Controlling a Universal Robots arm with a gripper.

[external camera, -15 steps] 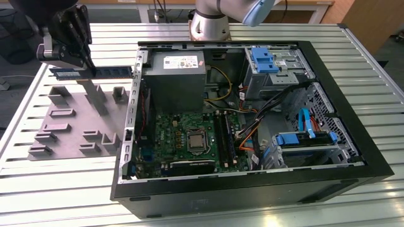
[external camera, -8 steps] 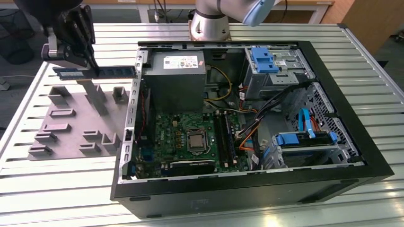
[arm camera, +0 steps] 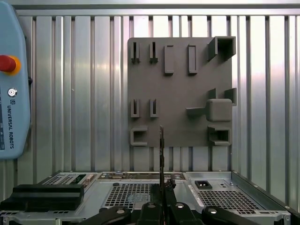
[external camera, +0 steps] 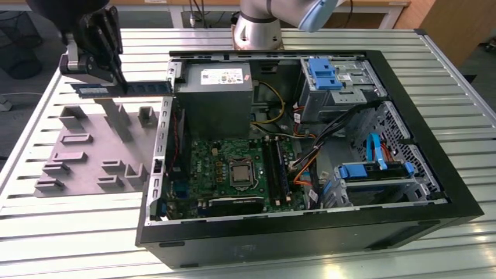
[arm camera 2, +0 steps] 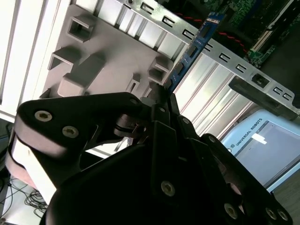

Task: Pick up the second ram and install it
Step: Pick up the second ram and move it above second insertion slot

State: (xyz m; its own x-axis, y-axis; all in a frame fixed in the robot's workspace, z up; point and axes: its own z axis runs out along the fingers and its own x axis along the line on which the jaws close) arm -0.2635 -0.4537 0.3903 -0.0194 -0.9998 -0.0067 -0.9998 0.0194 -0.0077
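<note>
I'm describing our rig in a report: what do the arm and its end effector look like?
The arm is a silver-grey tube with a pale blue joint cap. The end effector is black, built of flat linked bars fastened with silver screws.

The ribbed metal tabletop (external camera: 69,224) holds a grey slotted tray (external camera: 87,156) below the end effector (external camera: 116,88) and an open black computer case (external camera: 310,237) off to one side of it.

Table (external camera: 78,232) ribbed bare metal; fixture (external camera: 85,154) matt grey plastic; claw (external camera: 115,82) matt black.
</note>
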